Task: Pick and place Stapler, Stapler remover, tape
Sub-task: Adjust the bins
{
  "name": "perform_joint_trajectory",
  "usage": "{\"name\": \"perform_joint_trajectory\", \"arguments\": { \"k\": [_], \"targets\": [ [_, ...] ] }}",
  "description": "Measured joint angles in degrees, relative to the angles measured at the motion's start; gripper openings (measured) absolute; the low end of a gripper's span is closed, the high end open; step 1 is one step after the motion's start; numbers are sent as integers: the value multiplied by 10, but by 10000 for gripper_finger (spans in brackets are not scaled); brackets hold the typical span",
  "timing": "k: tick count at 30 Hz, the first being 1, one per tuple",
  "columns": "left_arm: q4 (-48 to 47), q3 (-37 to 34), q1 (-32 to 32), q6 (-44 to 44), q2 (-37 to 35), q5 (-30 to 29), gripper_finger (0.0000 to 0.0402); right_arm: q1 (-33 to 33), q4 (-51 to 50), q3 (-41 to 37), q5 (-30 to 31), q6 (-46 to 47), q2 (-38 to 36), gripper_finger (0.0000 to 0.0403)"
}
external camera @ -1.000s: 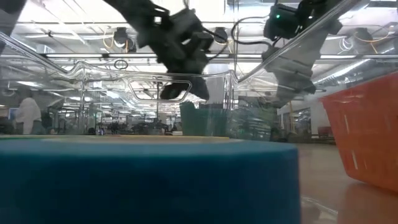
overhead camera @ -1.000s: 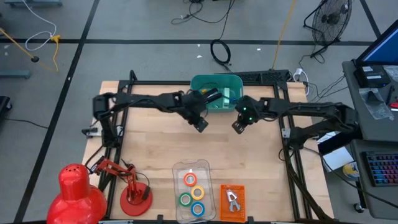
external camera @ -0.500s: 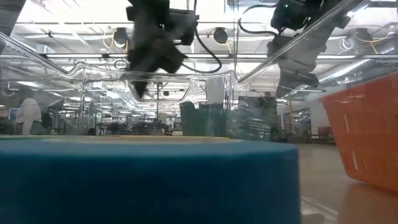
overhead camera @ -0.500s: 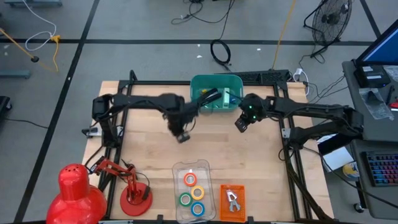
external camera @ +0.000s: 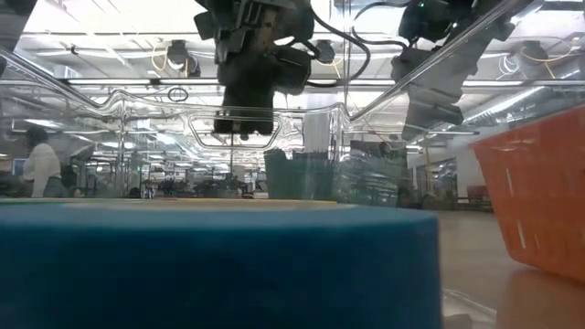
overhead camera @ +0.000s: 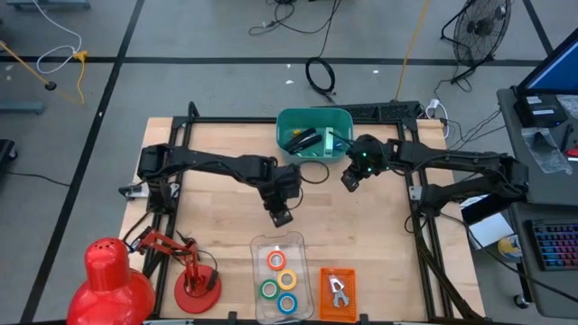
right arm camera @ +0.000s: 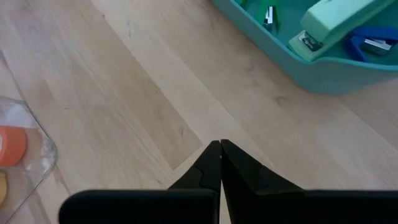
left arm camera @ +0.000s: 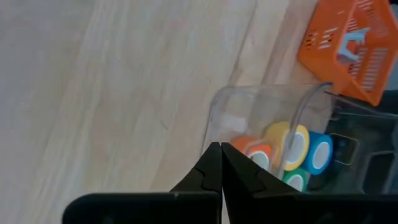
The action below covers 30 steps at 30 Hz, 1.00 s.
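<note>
Though flat on its side — stapler (right arm camera: 339, 22) — nose toward bin wall (right arm camera: 323, 71).

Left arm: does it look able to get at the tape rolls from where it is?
Probably yes. The left gripper, fingers shut, hovers just short of the open clear tray holding the tape rolls; bare tabletop lies between them.

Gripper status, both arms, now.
Left gripper: shut, empty, just short of the clear plastic tray of tape rolls.
Right gripper: shut, empty, over bare wooden table near the teal bin.
</note>
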Motion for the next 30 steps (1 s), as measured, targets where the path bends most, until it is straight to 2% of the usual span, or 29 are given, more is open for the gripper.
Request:
{"name": "perform_joint_trajectory", "arguments": {
  "k": [7,16,30],
  "targets": [
    [35,0,-20,-2,36,27,0,6,0,0,0,2,0,0],
    [128,0,-39,-31,77,67,0,9,1,0,0,4,0,0],
    [145,0,-37,-19,76,66,0,9,2,0,2,4,0,0]
  ]
}}
